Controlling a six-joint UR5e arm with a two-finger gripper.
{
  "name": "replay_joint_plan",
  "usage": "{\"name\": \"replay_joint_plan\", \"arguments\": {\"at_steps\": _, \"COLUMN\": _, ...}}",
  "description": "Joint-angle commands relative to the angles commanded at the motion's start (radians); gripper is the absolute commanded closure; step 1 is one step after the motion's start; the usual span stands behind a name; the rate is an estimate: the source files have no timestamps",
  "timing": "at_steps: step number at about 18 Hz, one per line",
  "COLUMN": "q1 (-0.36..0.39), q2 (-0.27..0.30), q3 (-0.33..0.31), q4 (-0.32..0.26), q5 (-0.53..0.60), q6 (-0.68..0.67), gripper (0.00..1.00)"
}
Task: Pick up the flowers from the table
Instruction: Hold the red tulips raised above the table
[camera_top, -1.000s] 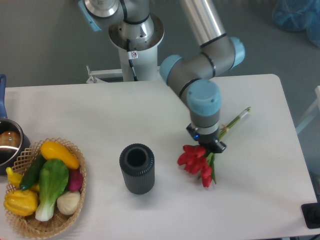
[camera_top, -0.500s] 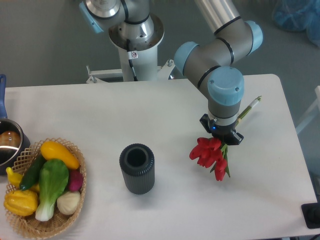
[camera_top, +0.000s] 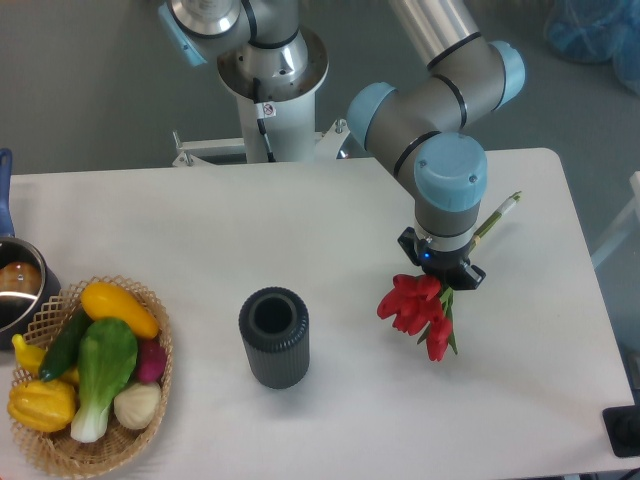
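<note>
No text, brand or number can be read. The only sign is a small round red-and-white sticker (camera_top: 268, 109) on the robot base column (camera_top: 270, 75), too small to make out.

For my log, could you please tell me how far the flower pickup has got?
Done: the gripper is closed on the flowers at the stems. Also done: the bunch is raised off the table, though clearance is hard to judge. Left: I can't tell whether any more lifting is needed to have it clearly free.

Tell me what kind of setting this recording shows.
Probably a robotics lab staged as a home tabletop: a pedestal-mounted arm over a white table, with artificial-looking flowers and a vegetable basket as props.
</note>
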Motion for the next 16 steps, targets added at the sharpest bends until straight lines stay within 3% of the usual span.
{"name": "replay_joint_plan", "arguments": {"at_steps": 9, "q1": -0.002, "q2": 0.005, "q3": 0.000, "q4": -0.005, "q5": -0.011, "q6": 0.002, "gripper": 1.00}}
{"name": "replay_joint_plan", "arguments": {"at_steps": 16, "q1": -0.005, "q2": 0.011, "q3": 0.038, "q4": -0.006, "q5": -0.060, "q6": 0.061, "gripper": 1.00}}
